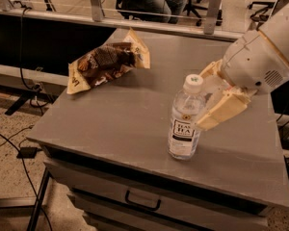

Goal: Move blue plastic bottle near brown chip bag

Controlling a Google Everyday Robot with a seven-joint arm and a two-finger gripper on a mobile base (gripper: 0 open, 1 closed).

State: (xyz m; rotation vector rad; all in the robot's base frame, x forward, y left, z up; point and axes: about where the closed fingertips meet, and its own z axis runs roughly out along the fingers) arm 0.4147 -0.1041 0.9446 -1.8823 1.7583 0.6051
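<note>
The blue plastic bottle (pixel 185 124) stands upright on the grey table (pixel 120 124), near the front edge and right of centre. It is clear with a white cap and a dark label. The brown chip bag (pixel 106 61) lies wrinkled at the table's back left, well apart from the bottle. My gripper (pixel 205 100) reaches in from the right at the height of the bottle's upper half. It is open, with one cream finger (pixel 226 110) in front and the other (pixel 210 71) behind. The bottle's shoulder lies at the mouth of the fingers, not clamped.
The table top sits on a cabinet with a drawer handle (pixel 142 201) at the front. A glass railing with metal posts (pixel 95 1) runs behind the table. Cables (pixel 9 143) lie on the floor at the left. The arm's white wrist housing (pixel 257 61) hangs over the table's right side.
</note>
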